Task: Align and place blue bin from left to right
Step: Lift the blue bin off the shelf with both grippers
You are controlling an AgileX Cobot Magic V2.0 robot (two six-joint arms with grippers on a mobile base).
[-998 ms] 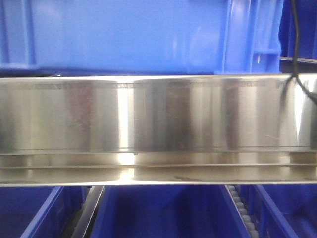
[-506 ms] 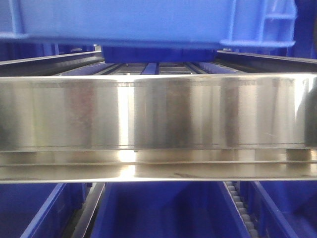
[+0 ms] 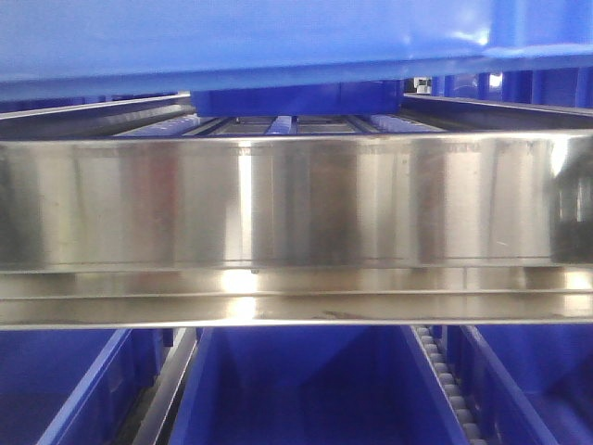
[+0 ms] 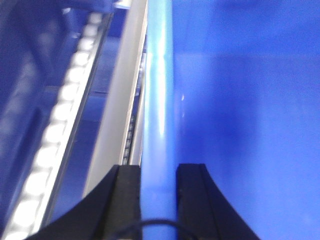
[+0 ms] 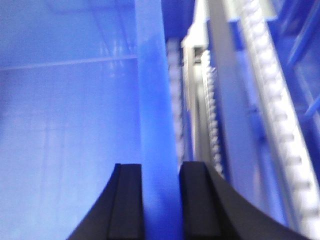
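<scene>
Blue bin (image 3: 278,42) suspended above the steel shelf rail (image 3: 296,204), its opposite rims clamped between the nearly closed jaws of left gripper (image 4: 159,172) and right gripper (image 5: 161,172).

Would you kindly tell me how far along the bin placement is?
Done: the left gripper and right gripper each clamp the rim of the blue bin. In hand: the bin hangs above the steel rail. Left: setting it on the roller lanes behind and aligning it.

Low front view; wrist closeups along blue bin (image 4: 159,100)
</scene>
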